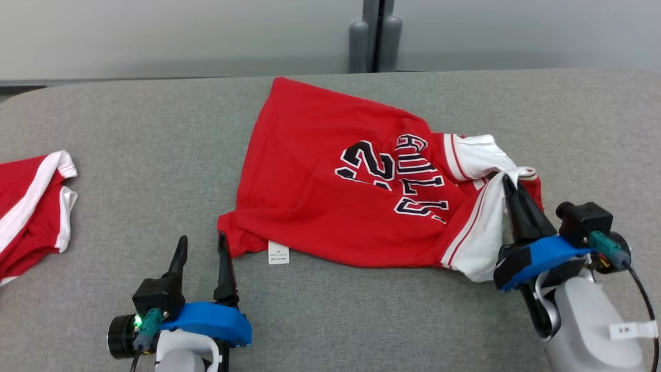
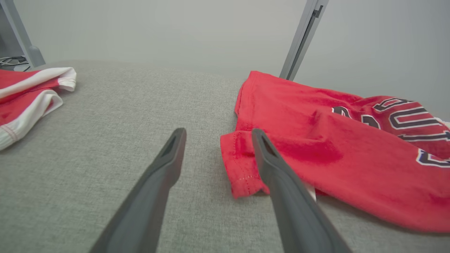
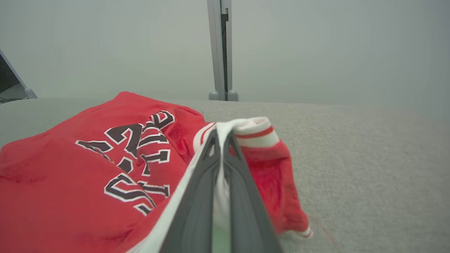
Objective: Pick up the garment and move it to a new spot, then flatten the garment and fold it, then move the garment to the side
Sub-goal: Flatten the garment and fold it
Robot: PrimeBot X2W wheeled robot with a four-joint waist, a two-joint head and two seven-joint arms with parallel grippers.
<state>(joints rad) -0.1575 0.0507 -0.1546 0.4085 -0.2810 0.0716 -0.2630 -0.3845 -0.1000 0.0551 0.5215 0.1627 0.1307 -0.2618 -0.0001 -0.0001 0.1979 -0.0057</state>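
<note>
The right gripper point(image 1: 508, 181) is pinching white trim on the red jersey point(image 1: 310, 170); the left gripper point(image 1: 202, 237) is hovering spread beside its hem. Another red garment point(image 1: 26, 206) is lying well to the left.

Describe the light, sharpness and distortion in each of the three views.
Head view: soft even light, no glare, the jersey sharp with a thin shadow along its near edge. Left wrist view: the left gripper looms stretched and soft towards the bottom edge. Right wrist view: the right gripper blurs close up, the jersey beside it clear.
</note>
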